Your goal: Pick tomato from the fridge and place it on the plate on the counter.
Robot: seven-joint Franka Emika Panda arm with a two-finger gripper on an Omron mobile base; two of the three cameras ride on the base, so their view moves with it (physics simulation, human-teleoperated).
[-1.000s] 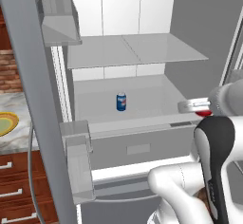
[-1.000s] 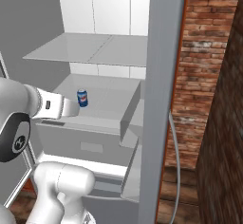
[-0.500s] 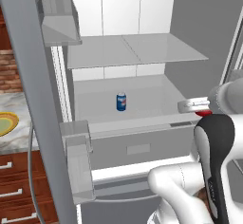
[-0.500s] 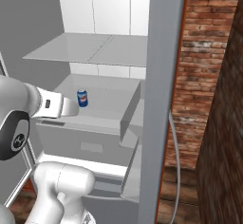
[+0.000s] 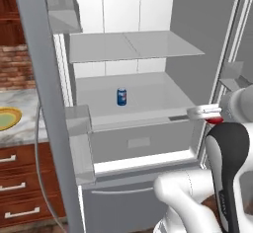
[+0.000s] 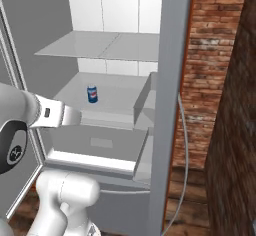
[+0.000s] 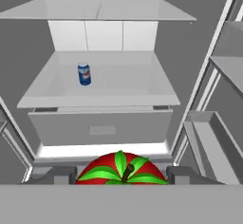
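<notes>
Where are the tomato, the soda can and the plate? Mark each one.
tomato [image 7: 121, 171], hand view, on its red top by the green leaves.
soda can [image 5: 121, 97], left base view, on its blue side.
plate [image 5: 15, 113], left base view, on its yellow rim.

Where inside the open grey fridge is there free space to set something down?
The translucent grey upper shelf is bare from wall to wall. On the lower shelf, only the small blue soda can stands, left of the middle; to its right, up to the side wall, the shelf is free. It is crowded in front of the fridge: the gripper holds the round red tomato.
</notes>
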